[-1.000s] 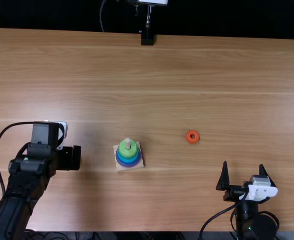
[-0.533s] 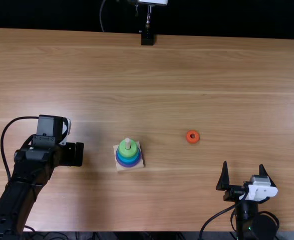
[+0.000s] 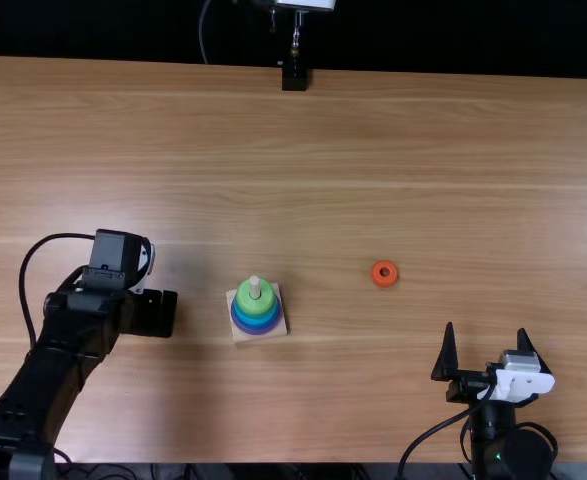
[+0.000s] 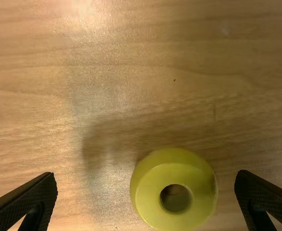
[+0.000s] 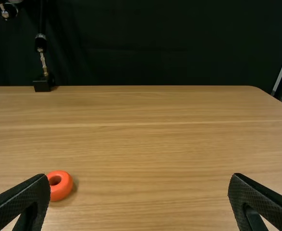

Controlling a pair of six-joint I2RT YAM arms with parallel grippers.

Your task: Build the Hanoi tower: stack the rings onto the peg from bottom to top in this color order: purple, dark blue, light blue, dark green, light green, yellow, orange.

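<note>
My left gripper (image 3: 161, 313) hangs over the left of the table. In the left wrist view, the open left gripper (image 4: 147, 177) has the yellow ring (image 4: 200, 202) lying flat below, between its fingers and touching neither. The light green ring (image 3: 263, 303) tops the stack on the square base (image 3: 244, 336), around the pale peg (image 3: 254, 286), with blue-green, blue and purple rings beneath. The orange ring (image 3: 375, 273) lies flat right of the stack. My right gripper (image 3: 486, 330) is open and holds nothing; the right wrist view shows the right gripper (image 5: 141, 178) and the orange ring (image 5: 62, 191).
A black stand (image 3: 294, 77) is at the table's far edge, with a dark curtain (image 5: 155, 43) behind it. The stack stands between the left gripper and the orange ring. A cable (image 3: 420, 437) loops beside the right arm.
My left gripper has shifted a little to the right over the table, toward the stack. The right arm, the stack and the orange ring have kept still.
</note>
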